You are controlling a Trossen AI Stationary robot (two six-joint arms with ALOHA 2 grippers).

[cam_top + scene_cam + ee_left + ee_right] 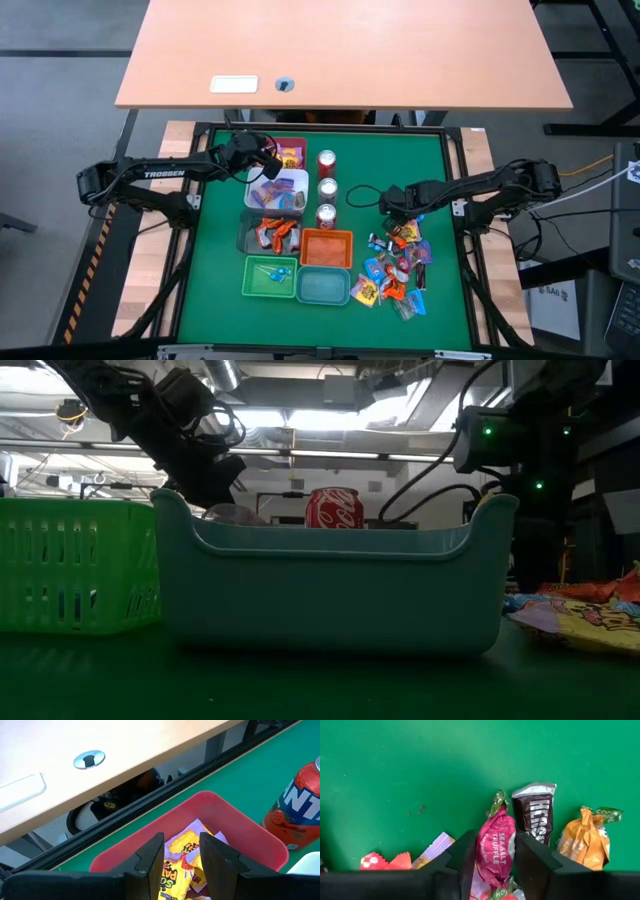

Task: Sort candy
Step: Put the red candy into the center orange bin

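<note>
The candy pile [400,270] lies on the green mat toward the table's right. My right gripper [392,205] is low at the pile's far edge, closing on a magenta truffle [495,847]. A dark chocolate bar [535,815] and an orange sweet [585,840] lie right beside it. My left gripper [270,160] hovers over the red bin [235,820] at the far left of the mat, part open and empty. Yellow packs lie in that bin [292,155]. My left gripper holds nothing between its two fingers, and the yellow packs seen through the gap lie in the bin below. It comes slanting down from above the red bin and hovers empty over the sweets inside. My right gripper is closing on the magenta truffle's body [496,855] with both fingers [530,855], from above. The twisted green tail [498,802] sticks out past the fingertips. Whether it is off the mat I cannot tell.
Three cans [327,188] stand in a row at the mat's middle. Left of them are a white bin [280,190] and a dark bin [268,235]. Orange [326,247], green [270,277] and teal [330,585] bins sit nearer. A dark cable [365,195] loops by the right gripper.
</note>
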